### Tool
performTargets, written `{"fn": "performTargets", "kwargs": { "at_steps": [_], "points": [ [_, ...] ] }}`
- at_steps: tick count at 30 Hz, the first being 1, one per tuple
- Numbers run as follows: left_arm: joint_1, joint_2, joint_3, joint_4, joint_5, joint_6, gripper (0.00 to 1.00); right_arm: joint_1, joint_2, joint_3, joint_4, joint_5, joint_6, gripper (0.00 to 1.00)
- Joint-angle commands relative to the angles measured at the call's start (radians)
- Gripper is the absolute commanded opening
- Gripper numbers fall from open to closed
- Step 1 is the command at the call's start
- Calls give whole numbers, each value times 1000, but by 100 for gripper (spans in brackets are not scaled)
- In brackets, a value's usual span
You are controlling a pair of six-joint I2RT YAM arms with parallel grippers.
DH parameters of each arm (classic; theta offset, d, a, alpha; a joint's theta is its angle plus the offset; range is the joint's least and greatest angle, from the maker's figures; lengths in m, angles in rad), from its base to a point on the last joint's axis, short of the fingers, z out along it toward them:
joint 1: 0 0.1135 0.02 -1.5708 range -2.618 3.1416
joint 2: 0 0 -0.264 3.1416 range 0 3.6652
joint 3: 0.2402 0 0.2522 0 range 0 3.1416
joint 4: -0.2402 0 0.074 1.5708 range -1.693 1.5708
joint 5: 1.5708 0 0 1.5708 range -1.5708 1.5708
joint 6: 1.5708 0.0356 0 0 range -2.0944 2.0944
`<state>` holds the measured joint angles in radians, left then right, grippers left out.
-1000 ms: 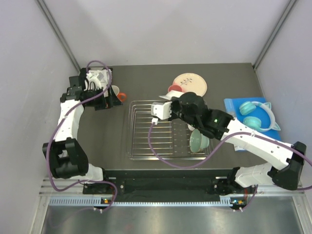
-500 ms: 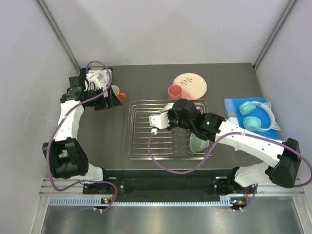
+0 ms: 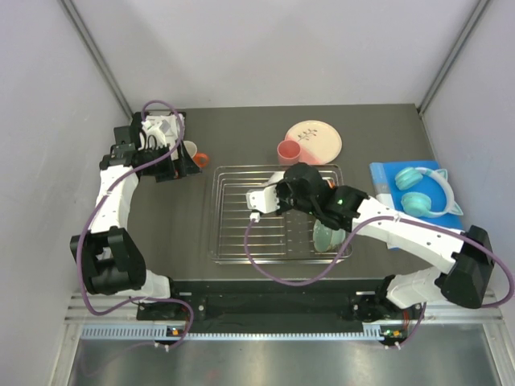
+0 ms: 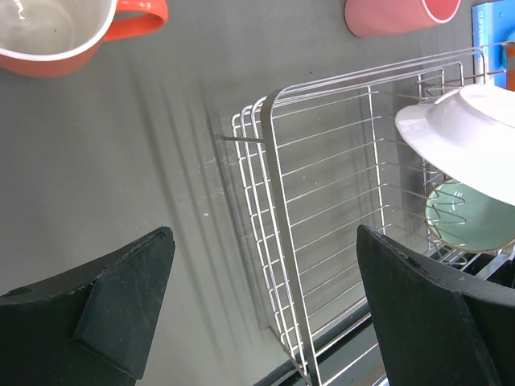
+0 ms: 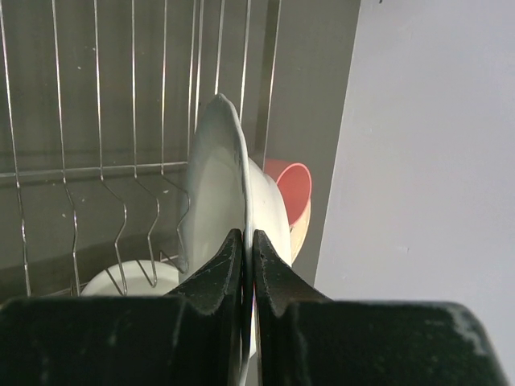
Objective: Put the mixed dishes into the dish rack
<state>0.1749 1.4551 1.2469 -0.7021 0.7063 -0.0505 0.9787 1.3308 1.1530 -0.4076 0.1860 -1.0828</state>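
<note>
The dish rack (image 3: 241, 221) sat mid-table. The right gripper (image 5: 248, 239) was clamped on the rim of a white dish (image 5: 211, 185), held on edge over the rack's right half, just beside the racked mint-green bowl (image 4: 475, 221). The left gripper (image 4: 264, 233) hung empty, jaws spread wide, near the cream-and-orange mug (image 4: 48, 32).

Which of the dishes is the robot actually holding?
The white dish, pinched by its rim in the right tool above the rack; the mint-green bowl sits in the rack, the pink cup outside it.
</note>
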Motion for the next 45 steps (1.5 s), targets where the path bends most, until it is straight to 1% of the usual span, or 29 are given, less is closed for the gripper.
{"fn": "performTargets", "kwargs": {
  "at_steps": [1,7,10,13,14,16,19,25,28,30,32,37,45],
  "points": [
    [2,-13,23,41,-2,0,99,-35,14,24,116,-16,-39,0],
    [2,-4,36,38,-11,6,99,-81,48,8,156,-49,32,0],
    [2,-1,37,39,-11,9,99,-83,56,-2,182,-33,53,1],
    [2,5,40,41,-16,11,99,-90,56,-12,194,-36,80,11],
    [2,7,40,41,-14,11,99,-97,57,-18,199,-36,95,18],
    [0,10,40,42,-18,12,99,-101,59,-21,196,-37,107,20],
    [2,10,37,41,-21,15,99,-113,54,-30,194,-34,130,30],
    [2,10,31,46,-22,15,99,-124,25,-59,201,-16,155,33],
    [2,10,36,46,-22,15,99,-126,4,-70,178,-11,169,35],
    [2,11,39,47,-27,15,99,-126,-16,-82,155,-22,188,54],
    [2,11,49,47,-31,12,99,-123,-57,-102,116,-40,222,66],
    [0,19,74,46,-27,0,99,-126,-159,-185,133,-59,282,70],
    [2,4,85,32,-34,5,99,-124,-226,-202,89,-82,319,72]
  ]
}}
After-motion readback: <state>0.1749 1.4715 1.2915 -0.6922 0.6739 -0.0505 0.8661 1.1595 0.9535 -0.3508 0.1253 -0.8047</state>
